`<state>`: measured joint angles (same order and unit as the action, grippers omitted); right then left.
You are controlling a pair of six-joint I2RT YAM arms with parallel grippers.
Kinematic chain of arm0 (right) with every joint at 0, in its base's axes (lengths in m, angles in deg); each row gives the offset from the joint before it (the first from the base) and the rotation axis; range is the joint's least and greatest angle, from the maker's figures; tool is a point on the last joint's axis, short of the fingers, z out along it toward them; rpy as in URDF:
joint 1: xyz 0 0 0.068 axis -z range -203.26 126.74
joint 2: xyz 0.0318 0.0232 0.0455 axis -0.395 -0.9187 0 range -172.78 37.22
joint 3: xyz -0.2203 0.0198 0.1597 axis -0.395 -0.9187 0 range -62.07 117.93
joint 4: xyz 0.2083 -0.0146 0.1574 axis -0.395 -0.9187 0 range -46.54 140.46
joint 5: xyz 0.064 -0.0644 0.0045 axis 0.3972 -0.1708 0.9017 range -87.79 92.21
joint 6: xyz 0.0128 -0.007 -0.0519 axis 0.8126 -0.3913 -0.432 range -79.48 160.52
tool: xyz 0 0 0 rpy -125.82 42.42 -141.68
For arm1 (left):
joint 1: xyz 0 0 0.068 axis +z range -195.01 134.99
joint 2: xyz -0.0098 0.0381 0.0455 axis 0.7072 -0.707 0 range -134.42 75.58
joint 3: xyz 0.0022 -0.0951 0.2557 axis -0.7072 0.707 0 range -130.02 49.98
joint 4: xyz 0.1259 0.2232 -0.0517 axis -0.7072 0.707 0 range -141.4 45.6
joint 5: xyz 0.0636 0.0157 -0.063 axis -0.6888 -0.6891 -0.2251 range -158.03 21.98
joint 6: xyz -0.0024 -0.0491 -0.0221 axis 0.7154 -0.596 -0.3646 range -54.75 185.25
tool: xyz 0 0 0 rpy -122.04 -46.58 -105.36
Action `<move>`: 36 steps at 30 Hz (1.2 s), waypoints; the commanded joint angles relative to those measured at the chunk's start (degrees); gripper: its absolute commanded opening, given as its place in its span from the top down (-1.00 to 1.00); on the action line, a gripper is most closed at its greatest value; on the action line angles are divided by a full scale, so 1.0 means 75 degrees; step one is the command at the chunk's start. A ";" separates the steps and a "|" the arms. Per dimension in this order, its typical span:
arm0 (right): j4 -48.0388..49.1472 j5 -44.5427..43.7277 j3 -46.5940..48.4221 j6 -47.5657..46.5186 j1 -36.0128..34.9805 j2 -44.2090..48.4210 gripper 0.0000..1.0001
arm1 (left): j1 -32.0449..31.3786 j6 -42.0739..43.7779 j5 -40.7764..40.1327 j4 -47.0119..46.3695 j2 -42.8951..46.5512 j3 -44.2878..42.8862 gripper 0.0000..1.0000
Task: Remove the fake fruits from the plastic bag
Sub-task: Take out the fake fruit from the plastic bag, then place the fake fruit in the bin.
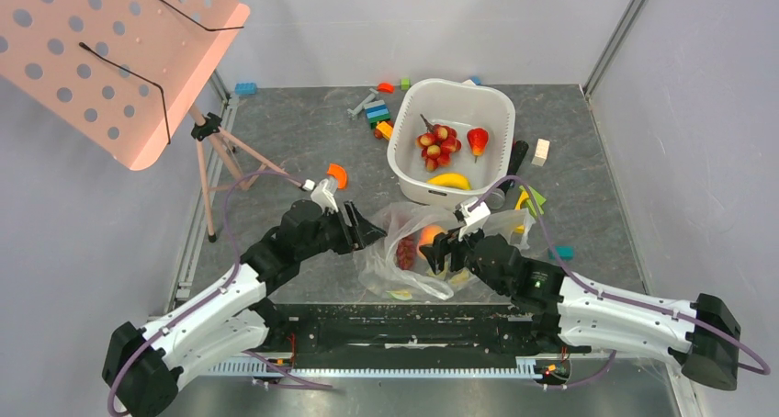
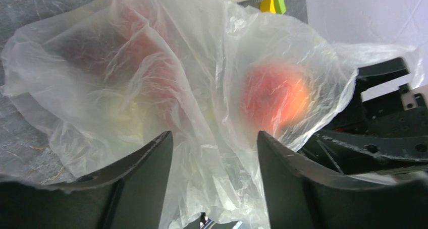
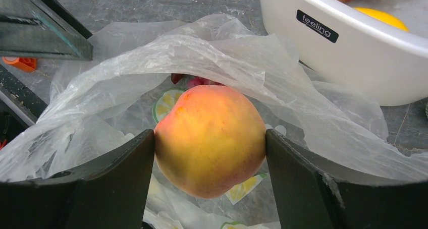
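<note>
The clear plastic bag (image 1: 409, 252) lies crumpled on the grey table, just in front of the white basin (image 1: 404, 155). My right gripper (image 3: 209, 134) is shut on an orange-pink peach (image 3: 209, 148) at the bag's mouth, with both fingers pressed to its sides. Dark red grapes (image 1: 405, 252) lie in the bag behind it, and pale lemon wedges are printed on the film. My left gripper (image 2: 214, 135) is open at the bag's left side, with loose film (image 2: 217, 178) between its fingers. The basin holds a grape bunch (image 1: 439, 143), a red fruit (image 1: 477, 140) and a yellow piece (image 1: 448, 180).
A pink perforated stand (image 1: 119, 59) on a tripod rises at the back left. Toy blocks (image 1: 377, 112) lie left of the basin and an orange curved piece (image 1: 337, 174) behind my left gripper. A wooden block (image 1: 541, 151) and yellow-green pieces (image 1: 530, 199) lie to the right.
</note>
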<state>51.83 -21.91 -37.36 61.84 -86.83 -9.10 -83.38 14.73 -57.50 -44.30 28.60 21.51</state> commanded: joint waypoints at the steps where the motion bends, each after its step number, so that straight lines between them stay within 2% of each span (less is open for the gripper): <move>1: -0.0091 -0.0177 0.0270 -0.0113 -0.0008 0.0296 -0.31 | -0.0222 0.0043 -0.0262 -0.0254 -0.0221 -0.0259 -0.28; 5: -0.0441 -0.0237 0.0427 -0.0151 -0.0008 0.0625 -0.31 | -0.0275 0.0125 -0.0428 -0.0266 -0.0245 -0.0179 0.01; 11: -0.0830 -0.0302 0.0716 -0.0173 -0.0008 0.1225 -0.31 | -0.0276 0.0229 -0.0664 -0.0120 -0.0112 -0.0075 0.59; 17: -0.1132 -0.0359 0.1097 -0.0209 -0.0008 0.1586 -0.31 | -0.0275 0.0371 -0.0861 0.0027 0.0058 0.0057 0.95; 29: -0.1570 -0.0043 0.2534 -0.0730 -0.0008 0.1429 -0.32 | -0.0275 0.0555 -0.1158 0.0204 0.0124 0.0286 0.96; 36: -0.1892 -0.0618 0.3800 -0.1387 0.0004 0.0624 -0.32 | -0.0275 0.0832 -0.1238 0.0452 0.0378 0.0351 0.92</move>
<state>38.32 -23.33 -14.47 55.59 -86.83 -1.52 -85.28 17.15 -65.09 -42.01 29.67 23.92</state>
